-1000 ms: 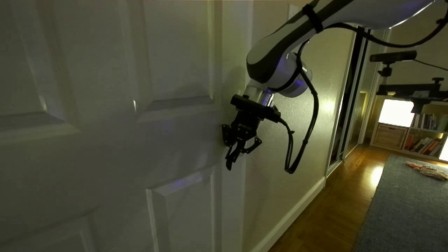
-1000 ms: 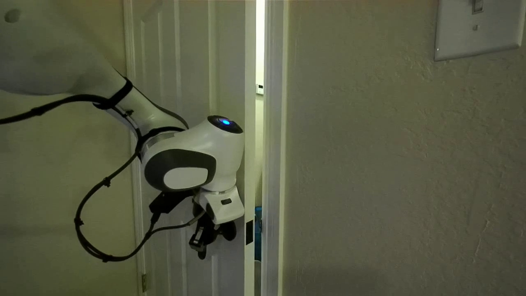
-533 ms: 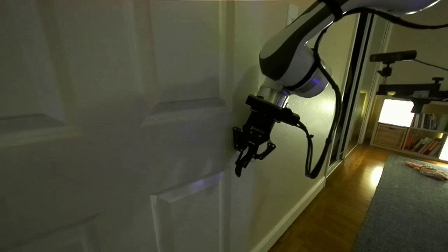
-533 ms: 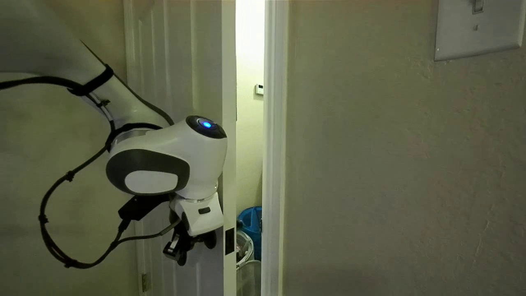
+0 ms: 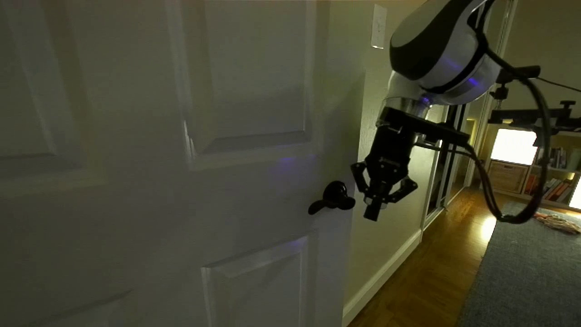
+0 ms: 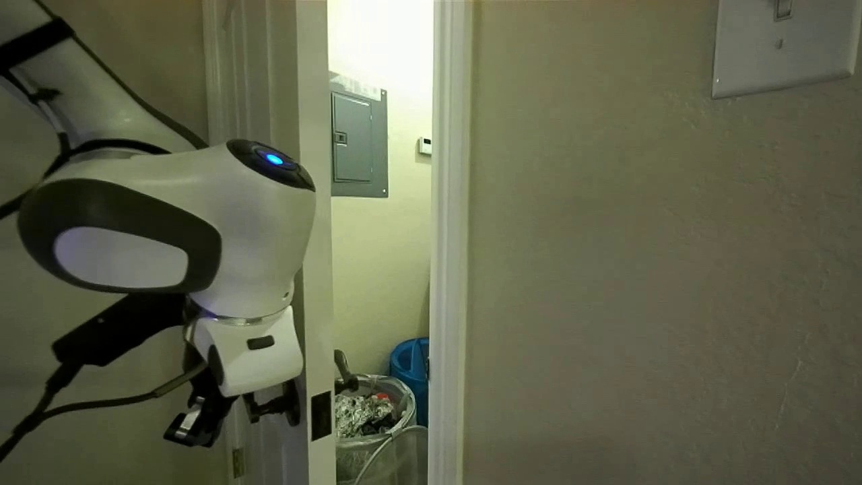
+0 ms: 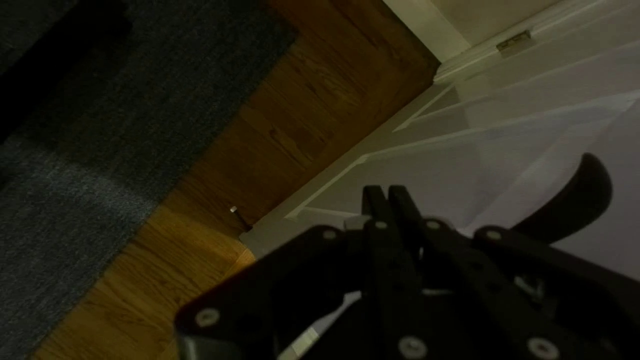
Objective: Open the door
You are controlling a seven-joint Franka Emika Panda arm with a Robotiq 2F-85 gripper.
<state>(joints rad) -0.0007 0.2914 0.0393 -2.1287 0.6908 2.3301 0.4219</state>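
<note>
White raised-panel door [image 5: 254,200] ajar here, curved black lever handle [image 5: 334,200] near a black two-fingered gripper [image 5: 373,211], jaws together.

One white panelled door [image 5: 254,204] bearing two black lever handles [image 5: 335,196] — one to each face. One pincer [image 7: 385,192], one robot arm [image 5: 438,45], one grey breaker panel [image 6: 353,138], one small white wall unit [image 6: 425,146], one blue bin [image 6: 409,364], one brown drawer [image 5: 507,176].
</note>
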